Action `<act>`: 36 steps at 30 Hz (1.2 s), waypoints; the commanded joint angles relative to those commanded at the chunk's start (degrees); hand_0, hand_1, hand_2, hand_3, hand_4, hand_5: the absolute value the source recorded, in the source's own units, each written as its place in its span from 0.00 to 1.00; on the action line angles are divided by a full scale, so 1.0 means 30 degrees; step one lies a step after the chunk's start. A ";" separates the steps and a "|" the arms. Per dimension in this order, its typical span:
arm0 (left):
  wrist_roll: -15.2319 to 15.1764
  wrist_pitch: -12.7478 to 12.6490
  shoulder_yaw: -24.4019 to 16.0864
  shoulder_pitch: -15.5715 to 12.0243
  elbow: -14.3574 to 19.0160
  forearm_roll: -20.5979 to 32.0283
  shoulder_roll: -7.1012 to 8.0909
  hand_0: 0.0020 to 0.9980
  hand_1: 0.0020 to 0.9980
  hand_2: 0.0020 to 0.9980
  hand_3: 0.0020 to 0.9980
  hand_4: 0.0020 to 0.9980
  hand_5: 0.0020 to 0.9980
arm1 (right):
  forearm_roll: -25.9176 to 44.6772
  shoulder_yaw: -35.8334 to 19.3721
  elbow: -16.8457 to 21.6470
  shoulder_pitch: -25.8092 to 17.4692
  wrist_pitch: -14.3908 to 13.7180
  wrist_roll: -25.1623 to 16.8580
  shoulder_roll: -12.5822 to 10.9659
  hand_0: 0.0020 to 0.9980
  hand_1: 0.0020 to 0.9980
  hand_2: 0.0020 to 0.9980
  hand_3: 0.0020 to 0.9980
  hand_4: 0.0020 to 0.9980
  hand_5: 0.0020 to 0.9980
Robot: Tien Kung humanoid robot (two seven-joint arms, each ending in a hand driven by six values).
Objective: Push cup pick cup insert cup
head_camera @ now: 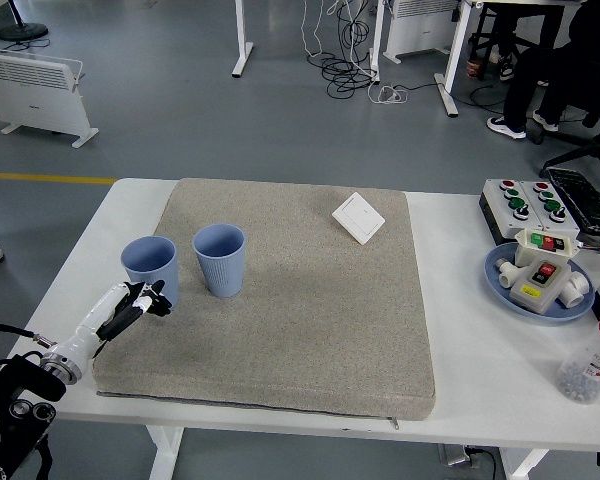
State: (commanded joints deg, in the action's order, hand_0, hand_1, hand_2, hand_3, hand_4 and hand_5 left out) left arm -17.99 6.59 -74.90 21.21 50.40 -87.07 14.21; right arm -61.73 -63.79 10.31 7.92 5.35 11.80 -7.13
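I'm in a lab — grey floor with loose cables (355, 65), desk legs (243, 40), a push-button control box (530, 205) on my white table (480, 380).

A square grey-beige felt mat (310, 300) covers most of the white table (480, 390), with a small white rectangular switch plate (358, 217) lying tilted near its far right corner. To the right, off the mat, a white control box with red and green buttons (526, 205) sits beyond a round blue plate (500, 283) loaded with switch parts, and a clear plastic bottle with a red cap (592, 362) stands near the table's right edge. On the floor behind, a white panel heater (35, 93) stands at the left
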 joint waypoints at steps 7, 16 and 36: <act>-0.0153 -0.0079 0.0033 0.0510 -0.0789 -0.0534 0.0077 0.68 0.53 0.49 0.45 0.62 1.00 | 0.0028 0.0085 0.0000 -0.0072 0.0009 0.0005 0.0006 0.77 0.68 0.68 0.57 0.12 0.48; -0.0307 -0.0129 0.0216 0.1206 -0.1214 -0.0543 0.0126 0.68 0.53 0.49 0.45 0.62 1.00 | 0.0022 0.0142 0.0000 -0.0065 0.0017 0.0009 0.0012 0.77 0.68 0.68 0.57 0.12 0.47; -0.0619 -0.0143 0.0548 0.3068 -0.3257 -0.0805 -0.0711 0.69 0.53 0.49 0.45 0.61 1.00 | 0.0092 0.0255 0.0000 0.0028 0.0035 0.0000 -0.0016 0.77 0.68 0.67 0.57 0.13 0.47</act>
State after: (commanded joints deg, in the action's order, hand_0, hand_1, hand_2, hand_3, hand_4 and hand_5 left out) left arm -19.85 6.16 -73.25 30.41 40.63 -89.48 12.08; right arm -61.45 -63.03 10.31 8.00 5.45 11.80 -7.17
